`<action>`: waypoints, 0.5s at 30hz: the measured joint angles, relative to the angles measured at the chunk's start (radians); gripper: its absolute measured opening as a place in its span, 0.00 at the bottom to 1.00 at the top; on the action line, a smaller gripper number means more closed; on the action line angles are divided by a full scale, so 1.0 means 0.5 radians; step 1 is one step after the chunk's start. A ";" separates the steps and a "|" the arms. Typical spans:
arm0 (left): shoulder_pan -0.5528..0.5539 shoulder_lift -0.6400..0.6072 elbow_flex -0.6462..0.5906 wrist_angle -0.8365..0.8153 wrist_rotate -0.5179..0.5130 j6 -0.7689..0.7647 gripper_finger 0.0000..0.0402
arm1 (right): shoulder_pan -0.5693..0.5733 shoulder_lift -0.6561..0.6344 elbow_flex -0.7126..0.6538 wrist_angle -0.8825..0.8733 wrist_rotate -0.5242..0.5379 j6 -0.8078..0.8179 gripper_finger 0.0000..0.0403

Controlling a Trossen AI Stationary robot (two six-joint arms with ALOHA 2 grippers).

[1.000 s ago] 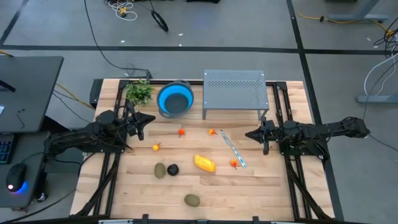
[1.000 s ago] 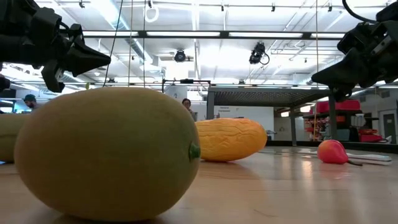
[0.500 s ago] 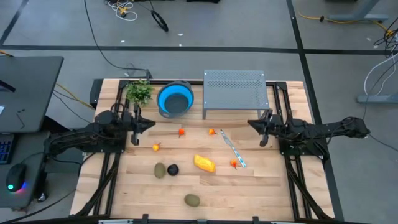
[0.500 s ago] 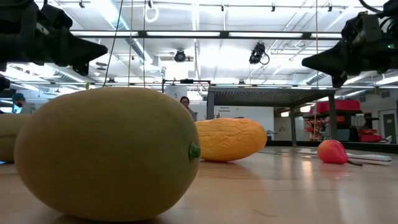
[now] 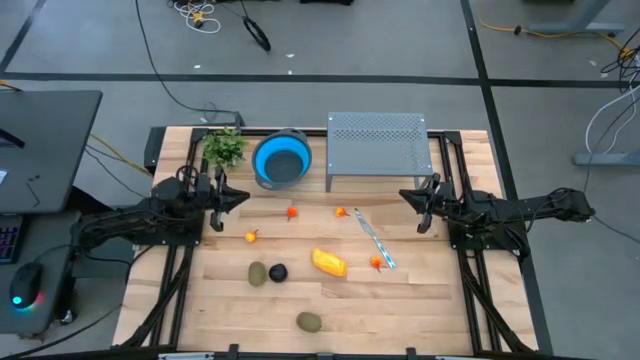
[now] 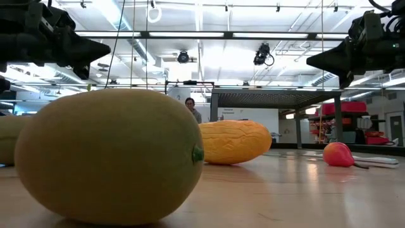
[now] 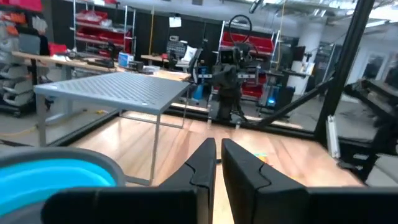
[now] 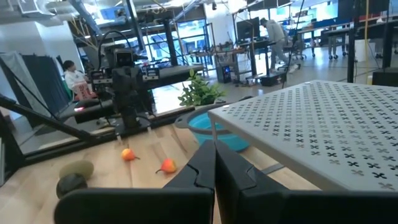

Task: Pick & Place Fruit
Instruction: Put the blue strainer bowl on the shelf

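High view, looking down: left gripper (image 5: 238, 197) raised near the blue collapsible bowl (image 5: 281, 158), fingers pressed together, gripping nothing. Right gripper (image 5: 408, 196) poised beside the grey perforated metal stand (image 5: 376, 147), likewise closed and empty.

All toy fruit untouched on the wooden table (image 5: 430, 300):
- elongated yellow-orange piece (image 5: 329, 262) near centre
- blackish round one (image 5: 278, 272) beside an olive-green oval (image 5: 258, 273)
- second olive-green oval (image 5: 309, 321) nearer the front edge
- tiny orange-red pieces (image 5: 291, 212) scattered between the arms

Likely step: choosing and reaching for a first fruit. Best done by:
- spreading the fingers before descending
- coming straight down over one isolated piece
- avoiding the thin pale striped strip (image 5: 374, 238) and the leafy green sprig (image 5: 224, 148)
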 joint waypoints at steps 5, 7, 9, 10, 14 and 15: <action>0.000 0.001 -0.009 0.035 -0.254 0.060 0.08 | 0.000 0.026 0.000 -0.017 -0.015 0.003 0.01; 0.000 0.034 -0.044 0.074 -0.261 -0.011 0.08 | 0.000 0.060 0.000 -0.019 -0.017 0.008 0.01; -0.003 0.093 -0.047 0.061 -0.235 -0.101 0.08 | 0.000 0.102 0.000 -0.017 -0.048 0.046 0.01; -0.008 0.143 -0.047 0.069 -0.222 -0.137 0.08 | 0.000 0.123 0.000 -0.010 -0.052 0.058 0.01; -0.072 0.370 -0.046 0.150 -0.238 -0.233 0.09 | -0.001 0.195 0.000 -0.005 -0.051 0.049 0.01; -0.095 0.437 -0.040 0.175 -0.267 -0.256 0.10 | -0.001 0.209 0.000 -0.006 -0.051 0.026 0.01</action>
